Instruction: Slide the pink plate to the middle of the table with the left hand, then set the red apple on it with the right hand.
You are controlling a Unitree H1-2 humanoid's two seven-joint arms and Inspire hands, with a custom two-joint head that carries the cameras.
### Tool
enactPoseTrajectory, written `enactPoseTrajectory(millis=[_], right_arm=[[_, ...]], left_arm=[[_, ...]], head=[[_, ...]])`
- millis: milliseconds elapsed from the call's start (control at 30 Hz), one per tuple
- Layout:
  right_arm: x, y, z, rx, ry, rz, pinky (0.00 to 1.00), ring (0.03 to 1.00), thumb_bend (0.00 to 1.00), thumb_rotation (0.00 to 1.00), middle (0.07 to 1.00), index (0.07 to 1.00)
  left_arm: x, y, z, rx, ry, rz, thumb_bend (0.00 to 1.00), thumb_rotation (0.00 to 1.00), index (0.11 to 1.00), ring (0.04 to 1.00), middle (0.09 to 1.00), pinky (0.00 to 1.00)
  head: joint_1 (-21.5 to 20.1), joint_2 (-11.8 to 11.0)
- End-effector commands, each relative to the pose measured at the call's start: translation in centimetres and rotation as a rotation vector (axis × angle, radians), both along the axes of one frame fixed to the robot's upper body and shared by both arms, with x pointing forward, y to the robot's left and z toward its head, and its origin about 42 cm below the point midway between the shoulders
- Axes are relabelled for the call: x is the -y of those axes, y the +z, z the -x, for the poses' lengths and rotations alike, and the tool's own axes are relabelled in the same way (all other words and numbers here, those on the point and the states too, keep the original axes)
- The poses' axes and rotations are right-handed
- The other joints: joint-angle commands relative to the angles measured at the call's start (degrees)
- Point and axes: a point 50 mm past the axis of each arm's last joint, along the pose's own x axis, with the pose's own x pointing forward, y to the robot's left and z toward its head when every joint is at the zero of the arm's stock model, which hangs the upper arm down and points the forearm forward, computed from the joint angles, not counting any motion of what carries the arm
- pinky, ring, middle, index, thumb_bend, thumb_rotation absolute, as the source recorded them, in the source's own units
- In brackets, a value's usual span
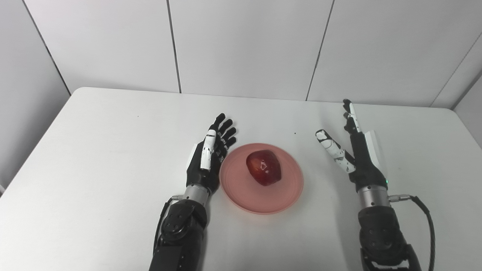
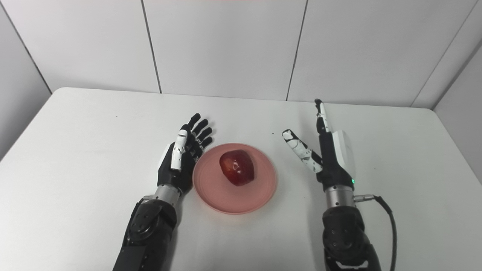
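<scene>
A pink plate (image 1: 241, 192) lies on the white table (image 1: 94, 150) near the middle, toward the front. A red apple (image 1: 264, 167) sits on the plate, a little behind its centre. My left hand (image 1: 209, 154) is open, palm toward the plate, right beside the plate's left rim. My right hand (image 1: 352, 145) is open and empty, fingers stretched out, a short way to the right of the plate and apart from it. The same scene shows in the right eye view, with the plate (image 2: 214, 190) and the apple (image 2: 237, 167).
The table's back edge (image 1: 263, 98) meets a white panelled wall. A black cable (image 1: 427, 218) loops off the right wrist near the table's front right.
</scene>
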Motion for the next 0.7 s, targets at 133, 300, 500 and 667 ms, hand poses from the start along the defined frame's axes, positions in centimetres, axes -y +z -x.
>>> enactPoseTrajectory(millis=[133,300,500,667], right_arm=[[-0.3,-0.1,-0.5,0.08,0.042,-0.192,0.88,0.946,0.6,1.0,0.96,0.966],[-0.6,-1.2,-0.4,0.031,0.045,-0.297,0.92,0.942,0.47,1.0,0.949,0.949],[-0.8,-2.3,-0.4,0.014,0.085,-0.376,0.94,0.955,0.33,1.0,0.96,0.958],[-1.3,-3.0,-0.4,-0.008,0.103,-0.399,0.96,0.954,0.24,1.0,0.959,0.957]], left_arm=[[-0.7,-1.9,0.8,-0.094,0.017,-0.024,0.37,1.0,0.932,0.927,0.941,0.93],[-0.8,-2.0,0.9,-0.092,0.023,-0.028,0.37,1.0,0.93,0.924,0.939,0.92],[-1.0,-2.0,1.0,-0.093,0.031,-0.025,0.36,1.0,0.928,0.925,0.937,0.93],[-1.1,-2.1,1.1,-0.089,0.031,-0.029,0.36,1.0,0.928,0.926,0.939,0.93]], head=[[0.33,-0.06],[0.51,-0.17],[0.76,-0.2],[0.83,-0.25]])
